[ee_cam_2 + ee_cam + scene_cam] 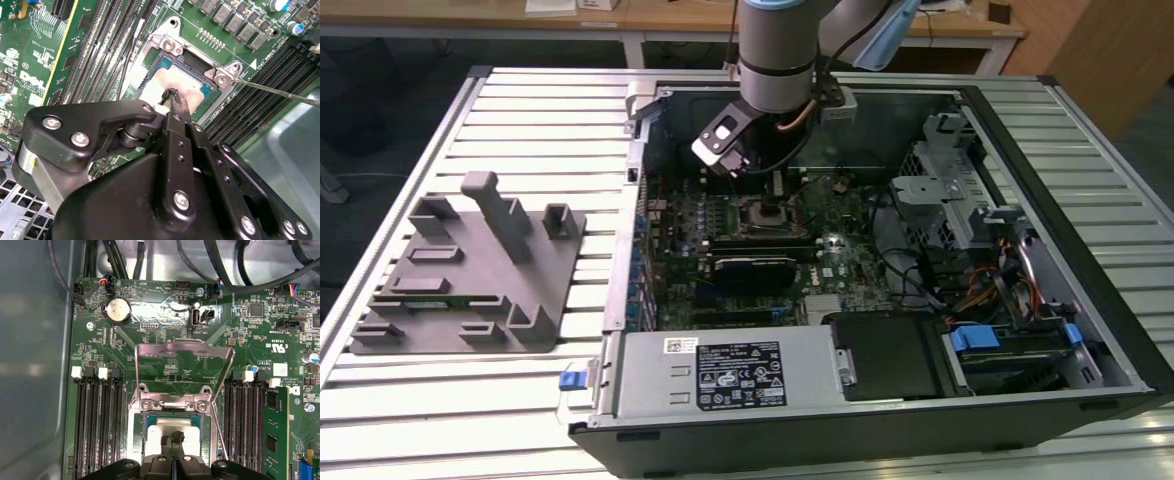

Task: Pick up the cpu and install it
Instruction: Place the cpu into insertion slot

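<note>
The cpu (167,80), a flat square chip with a silvery top, lies in the open socket on the green motherboard (95,30). It also appears in the first wrist view (156,432), below the raised metal load plate (185,347). My gripper (172,97) hangs over the middle of the chip with its two black fingertips pressed together and nothing between them. I cannot tell whether the tips touch the chip's top. In the exterior view the gripper (739,168) points down into the computer case just above the socket (767,212).
The open computer case (1067,110) lies on a slatted table. A thin socket lever (280,92) sticks out beside the socket. Memory slots (95,425) flank it on both sides. A black block (754,272) sits on the board nearer the camera. A grey fixture tray (467,270) stands at the exterior view's left.
</note>
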`<state>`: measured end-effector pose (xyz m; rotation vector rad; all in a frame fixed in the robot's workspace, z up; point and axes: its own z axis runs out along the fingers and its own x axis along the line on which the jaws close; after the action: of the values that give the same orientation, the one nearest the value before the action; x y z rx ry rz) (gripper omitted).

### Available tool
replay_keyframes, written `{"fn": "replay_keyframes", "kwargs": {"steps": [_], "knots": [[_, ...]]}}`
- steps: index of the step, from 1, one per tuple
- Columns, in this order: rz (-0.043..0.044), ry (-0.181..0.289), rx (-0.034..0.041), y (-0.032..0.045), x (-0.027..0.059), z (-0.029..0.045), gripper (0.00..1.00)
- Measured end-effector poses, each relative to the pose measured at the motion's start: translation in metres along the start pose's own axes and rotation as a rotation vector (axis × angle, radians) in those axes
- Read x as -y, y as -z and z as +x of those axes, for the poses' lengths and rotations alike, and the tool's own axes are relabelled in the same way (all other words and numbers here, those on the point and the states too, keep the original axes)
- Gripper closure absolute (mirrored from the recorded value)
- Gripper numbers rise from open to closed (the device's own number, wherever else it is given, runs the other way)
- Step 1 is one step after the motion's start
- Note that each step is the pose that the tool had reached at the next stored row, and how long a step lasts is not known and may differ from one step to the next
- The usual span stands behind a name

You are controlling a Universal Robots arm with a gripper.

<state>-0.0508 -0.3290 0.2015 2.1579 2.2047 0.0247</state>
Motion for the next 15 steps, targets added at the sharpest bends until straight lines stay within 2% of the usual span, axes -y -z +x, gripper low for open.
{"fn": "replay_keyframes", "kwargs": {"steps": [15], "knots": [[-0.0001,0.000,-0.0002,-0.0025,0.0001,-0.0010,0.89]]}}
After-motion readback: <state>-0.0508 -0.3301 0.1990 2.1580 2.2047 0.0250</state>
